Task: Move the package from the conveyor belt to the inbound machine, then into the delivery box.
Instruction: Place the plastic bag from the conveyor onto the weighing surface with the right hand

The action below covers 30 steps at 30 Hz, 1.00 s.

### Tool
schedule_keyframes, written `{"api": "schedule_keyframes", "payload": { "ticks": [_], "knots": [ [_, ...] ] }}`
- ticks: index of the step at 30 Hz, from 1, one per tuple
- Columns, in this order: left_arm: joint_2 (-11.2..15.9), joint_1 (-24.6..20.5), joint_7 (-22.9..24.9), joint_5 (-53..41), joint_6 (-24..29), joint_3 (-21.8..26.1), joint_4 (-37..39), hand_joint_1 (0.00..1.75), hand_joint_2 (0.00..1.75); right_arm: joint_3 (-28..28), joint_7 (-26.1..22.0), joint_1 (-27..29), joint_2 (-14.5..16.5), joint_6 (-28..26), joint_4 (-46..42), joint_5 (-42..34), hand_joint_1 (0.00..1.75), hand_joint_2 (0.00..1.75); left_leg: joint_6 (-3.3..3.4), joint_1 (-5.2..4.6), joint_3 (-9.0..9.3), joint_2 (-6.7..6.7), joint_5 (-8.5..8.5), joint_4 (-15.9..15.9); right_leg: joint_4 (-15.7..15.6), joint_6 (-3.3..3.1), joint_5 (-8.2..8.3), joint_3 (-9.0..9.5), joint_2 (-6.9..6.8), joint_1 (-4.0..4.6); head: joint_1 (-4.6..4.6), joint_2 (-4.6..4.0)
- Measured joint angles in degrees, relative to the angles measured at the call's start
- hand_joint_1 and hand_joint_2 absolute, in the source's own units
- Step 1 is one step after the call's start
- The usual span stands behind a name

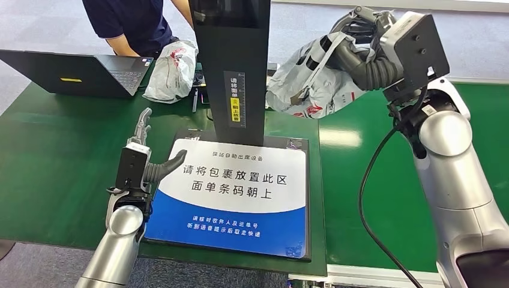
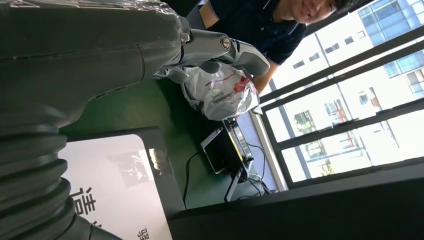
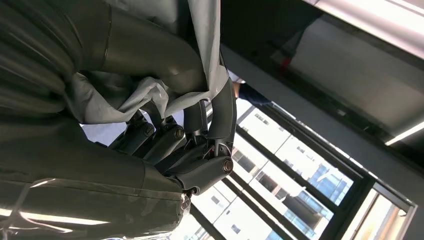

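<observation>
My right hand [image 1: 354, 45] grips a white plastic package [image 1: 303, 84] with red print, lifted above the green belt [image 1: 384, 138] at the right of the black scanner post [image 1: 234, 66]. In the right wrist view the hand [image 3: 195, 145] clamps grey-white package film [image 3: 135, 97] between thumb and fingers. The inbound machine's pad [image 1: 234, 195], white and blue with Chinese text, lies bare below the post. My left hand [image 1: 144, 159] hovers open at the pad's left edge, fingers spread; its thumb [image 2: 225, 50] shows in the left wrist view.
A second white package [image 1: 171, 71] lies behind the post to the left, also seen as a bag [image 2: 220, 92]. An open laptop [image 1: 78, 72] sits at the far left, with a person [image 1: 135, 21] in dark blue behind it. A small device [image 2: 227, 152] with cables lies on the table.
</observation>
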Motion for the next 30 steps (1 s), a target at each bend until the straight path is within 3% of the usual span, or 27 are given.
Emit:
{"api": "schedule_keyframes", "payload": {
  "ticks": [16, 30],
  "knots": [
    [0.0, -1.5, -0.4, 1.3, 1.5, 1.3, 2.1, 0.0, 1.75, 0.6, 2.2, -3.0, 4.0, 3.3, -0.7, -8.4, 1.75, 1.75, -0.01, 0.0, 0.0, 0.0, 0.01, 0.0, 0.0, 0.0, 0.0, 0.0, 0.0, 0.01, -0.01, 0.0],
    [0.0, -1.4, -0.3, 1.3, 2.1, 1.4, 2.1, 0.0, 1.75, 0.6, 2.0, -3.5, 4.9, 4.1, -0.7, -11.1, 1.75, 1.75, -0.01, 0.0, 0.0, 0.0, 0.0, 0.0, 0.0, 0.0, 0.0, 0.0, 0.0, 0.0, -0.01, 0.0]
  ]
}}
